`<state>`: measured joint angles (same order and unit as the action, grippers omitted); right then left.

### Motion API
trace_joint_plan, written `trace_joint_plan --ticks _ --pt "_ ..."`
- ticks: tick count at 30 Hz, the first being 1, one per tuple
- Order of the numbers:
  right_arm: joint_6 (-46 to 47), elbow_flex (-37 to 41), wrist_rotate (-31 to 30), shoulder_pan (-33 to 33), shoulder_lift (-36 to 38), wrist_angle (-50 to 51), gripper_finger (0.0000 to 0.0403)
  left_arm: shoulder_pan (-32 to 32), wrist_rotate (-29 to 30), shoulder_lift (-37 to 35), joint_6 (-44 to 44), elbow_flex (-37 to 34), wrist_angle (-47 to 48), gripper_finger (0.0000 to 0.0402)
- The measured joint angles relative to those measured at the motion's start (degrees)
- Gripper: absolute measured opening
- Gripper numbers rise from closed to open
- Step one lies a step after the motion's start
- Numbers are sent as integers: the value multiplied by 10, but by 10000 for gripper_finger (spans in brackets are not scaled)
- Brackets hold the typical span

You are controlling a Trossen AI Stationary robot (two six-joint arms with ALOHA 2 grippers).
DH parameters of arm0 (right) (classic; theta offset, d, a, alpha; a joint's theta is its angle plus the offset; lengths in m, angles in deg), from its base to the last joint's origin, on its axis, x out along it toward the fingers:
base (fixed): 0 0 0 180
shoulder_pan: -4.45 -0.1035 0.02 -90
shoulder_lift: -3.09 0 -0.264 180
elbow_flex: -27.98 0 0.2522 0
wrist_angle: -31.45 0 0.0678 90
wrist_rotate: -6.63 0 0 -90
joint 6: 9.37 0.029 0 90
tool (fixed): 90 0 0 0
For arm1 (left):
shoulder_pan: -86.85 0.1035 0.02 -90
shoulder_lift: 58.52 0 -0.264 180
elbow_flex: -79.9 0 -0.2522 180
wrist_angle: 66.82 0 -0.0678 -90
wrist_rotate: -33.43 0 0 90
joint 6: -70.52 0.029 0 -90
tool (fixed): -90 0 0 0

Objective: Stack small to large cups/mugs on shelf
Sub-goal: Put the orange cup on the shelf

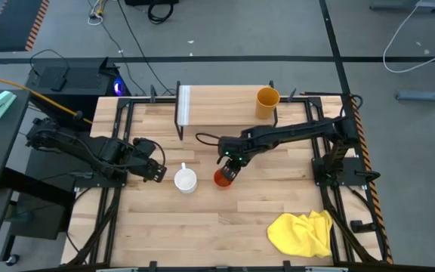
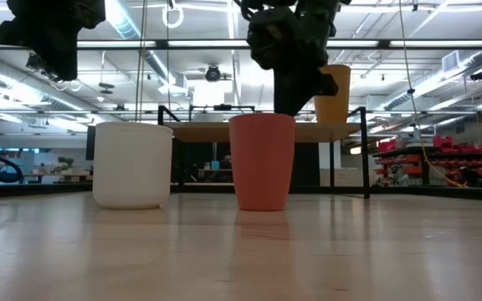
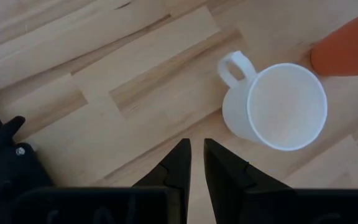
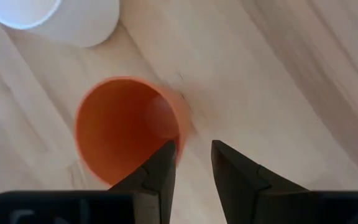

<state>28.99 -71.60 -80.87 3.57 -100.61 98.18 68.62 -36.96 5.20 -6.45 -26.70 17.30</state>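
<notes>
The orange-red cup (image 1: 222, 180) stands upright on its base on the tabletop, with the white mug (image 1: 186, 180) beside it toward the table's left, handle pointing to the far side. The yellow-orange cup (image 1: 267, 103) stands on the shelf (image 1: 225, 98) near its right end. My right gripper (image 4: 193, 149) hovers right over the orange-red cup (image 4: 126, 127), slightly open, one finger over the rim and one outside the wall. My left gripper (image 3: 196, 152) hangs above the table left of the white mug (image 3: 278, 106), shut to a thin slit. My right gripper points down at the orange-red cup's rim (image 4: 178, 127) on the side away from the mug, fingers astride the wall. I cannot tell whether either finger touches it. The cup stands upright on the table.
A crumpled yellow cloth (image 1: 302, 233) lies near the table's near right corner. The shelf stands along the far edge with a pale strip (image 1: 184, 106) at its left end. Bare wood (image 1: 202, 227) spreads across the near half of the table. Black frame rails run along both sides.
</notes>
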Motion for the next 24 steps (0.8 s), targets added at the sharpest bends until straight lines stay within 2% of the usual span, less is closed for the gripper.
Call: trace_joint_plan --ticks 24 --pt "-11 0 2 -8 -17 -10 110 0 0 0 -1 0 -3 52"
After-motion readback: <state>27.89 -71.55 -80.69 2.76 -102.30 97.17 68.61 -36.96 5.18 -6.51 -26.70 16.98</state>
